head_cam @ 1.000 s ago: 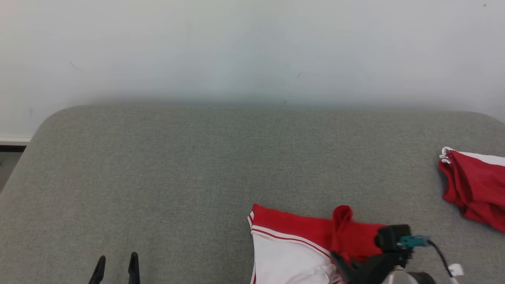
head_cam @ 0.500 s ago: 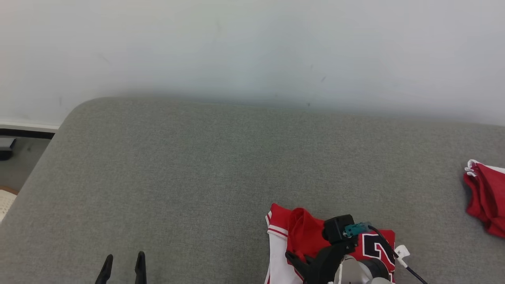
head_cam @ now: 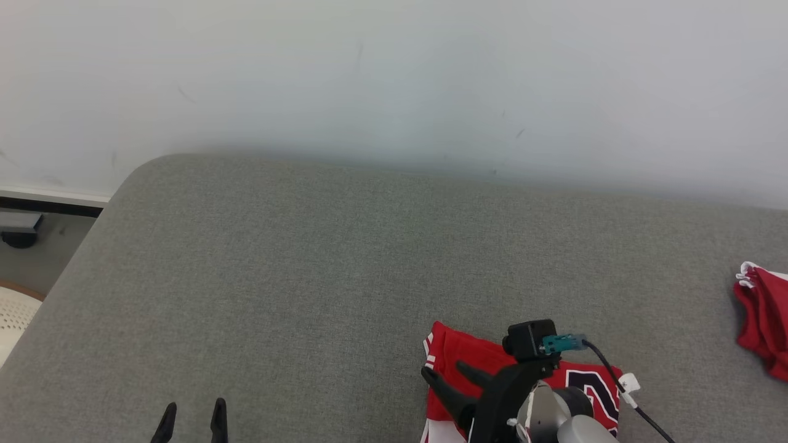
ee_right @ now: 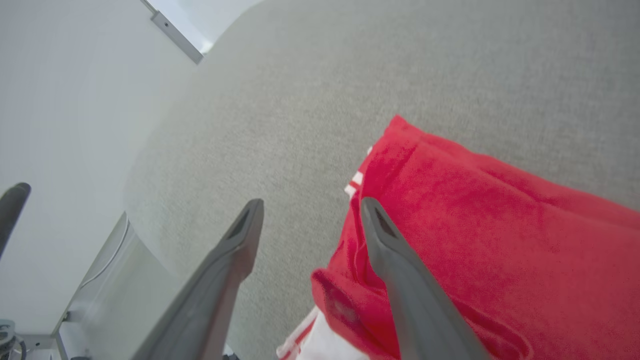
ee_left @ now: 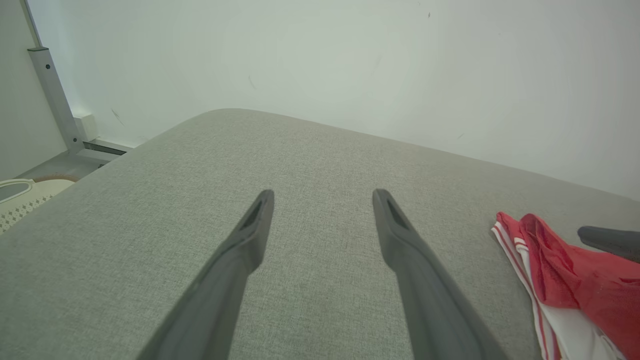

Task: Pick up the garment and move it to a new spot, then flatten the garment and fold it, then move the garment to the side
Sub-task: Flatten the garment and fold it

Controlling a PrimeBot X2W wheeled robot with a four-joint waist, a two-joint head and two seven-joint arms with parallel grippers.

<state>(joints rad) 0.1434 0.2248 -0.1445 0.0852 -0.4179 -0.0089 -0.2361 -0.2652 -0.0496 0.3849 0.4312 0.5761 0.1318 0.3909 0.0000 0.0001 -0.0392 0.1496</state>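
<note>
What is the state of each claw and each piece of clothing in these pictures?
Red and white jersey: lying loosely folded on the grey cushion, not gripped.
Red garment: bunched up, at the cushion's right side.
Left claw: open, empty, over the cushion.
Right claw: open, holding nothing, at the jersey's edge.

coarse matt grey woven cloth on the cushion (head_cam: pixel 308 258), soft red jersey (ee_right: pixel 500 225) in a fine, kinda fuzzy knit, matt dark plastic-looking fingers (ee_left: pixel 245 245), smooth matt painted wall (head_cam: pixel 394 74) with faint scuffs

Grey fabric worktop (head_cam: pixel 308 258): a red-and-white garment (head_cam: pixel 446 346) lies near the front edge, and a second red garment (head_cam: pixel 763 326) sits far right.
</note>
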